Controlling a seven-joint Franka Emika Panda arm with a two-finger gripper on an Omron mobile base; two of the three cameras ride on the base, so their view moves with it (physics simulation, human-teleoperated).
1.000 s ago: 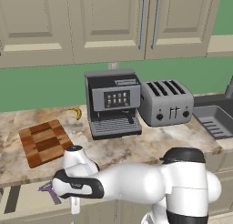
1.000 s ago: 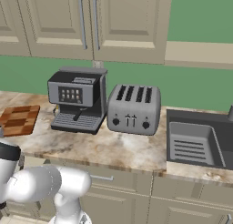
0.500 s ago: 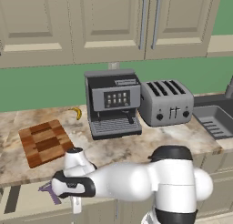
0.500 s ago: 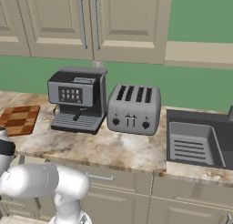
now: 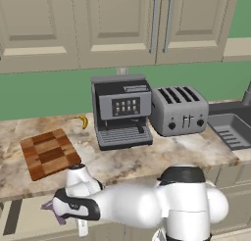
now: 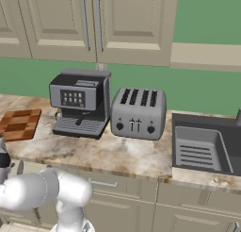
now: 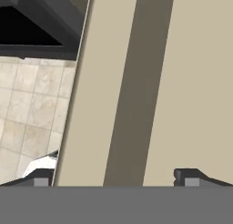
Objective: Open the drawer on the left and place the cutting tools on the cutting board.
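The checkered wooden cutting board (image 5: 49, 153) lies on the counter at the left, also seen as the cutting board (image 6: 19, 124). Below the counter's front edge, the drawer (image 5: 22, 220) at the lower left looks pulled out. A small purple cutting tool (image 5: 53, 206) lies there. My gripper (image 5: 82, 227) hangs just right of the tool, pointing down, open and holding nothing. In the hand view my gripper (image 7: 116, 180) has its fingertips (image 7: 190, 178) spread wide over beige panels, with floor tiles at the left. The tool is outside that view.
A coffee machine (image 5: 121, 111) and a toaster (image 5: 179, 110) stand on the counter behind my arm. A banana (image 5: 83, 121) lies by the wall. The sink (image 5: 230, 130) is at the right. Wall cabinets (image 5: 122, 24) hang above.
My arm's upper body has swung a little to the left. The hand has stayed by the drawer, and the jaws have stayed open. The purple tool has moved slightly toward the front with the drawer.
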